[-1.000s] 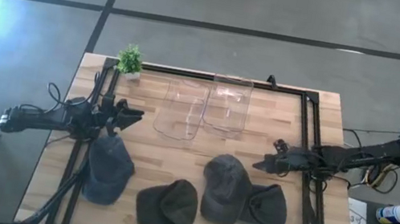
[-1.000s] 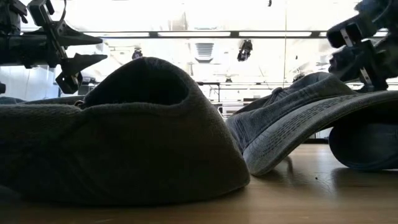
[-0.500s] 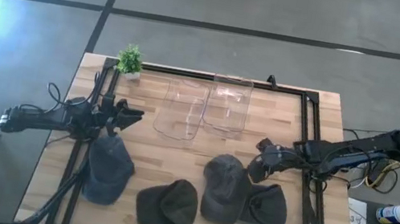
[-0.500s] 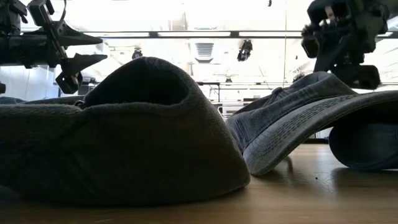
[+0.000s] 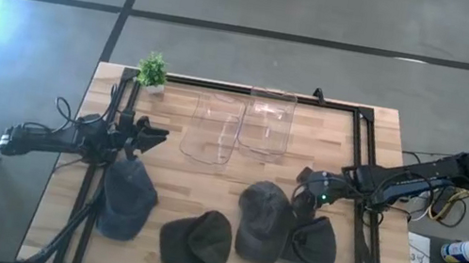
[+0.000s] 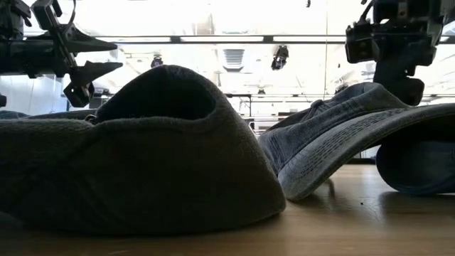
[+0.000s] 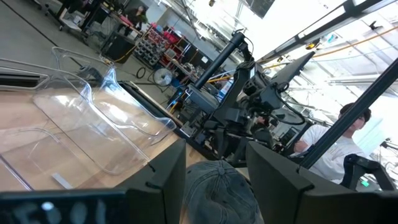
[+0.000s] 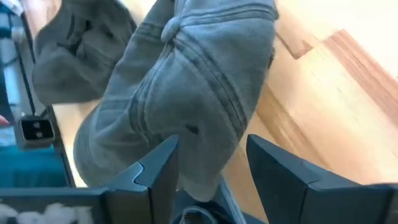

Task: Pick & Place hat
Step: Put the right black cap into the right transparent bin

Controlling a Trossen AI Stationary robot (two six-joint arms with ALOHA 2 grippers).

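Four hats lie on the wooden table in the high view: a blue-grey hat (image 5: 128, 198), a dark olive hat (image 5: 197, 238), a grey hat (image 5: 262, 220) and a dark hat (image 5: 313, 244). My right gripper (image 5: 301, 197) is open and tipped downward over the grey hat's far right side. In the right wrist view its fingers (image 8: 158, 168) stand on either side of the grey hat's crown (image 8: 199, 99). My left gripper (image 5: 153, 137) waits open above the table's left side, beyond the blue-grey hat. My right gripper (image 8: 211, 152) comes at the grey hat slanting down from the table's right. One finger (image 6: 408, 89) hangs just above the hat (image 6: 341, 135) in the low view. I cannot tell whether it touches the cloth.
Two clear plastic containers (image 5: 213, 128) (image 5: 268, 121) lie at the table's far middle, and a small green plant (image 5: 153, 70) stands at the far left corner. A black frame (image 5: 359, 143) runs around the work area. A person (image 7: 348, 140) shows in the room beyond.
My right gripper has moved toward the table's left and toward the grey hat, tipping from roughly level to pointing downward. The hats have stayed where they were.
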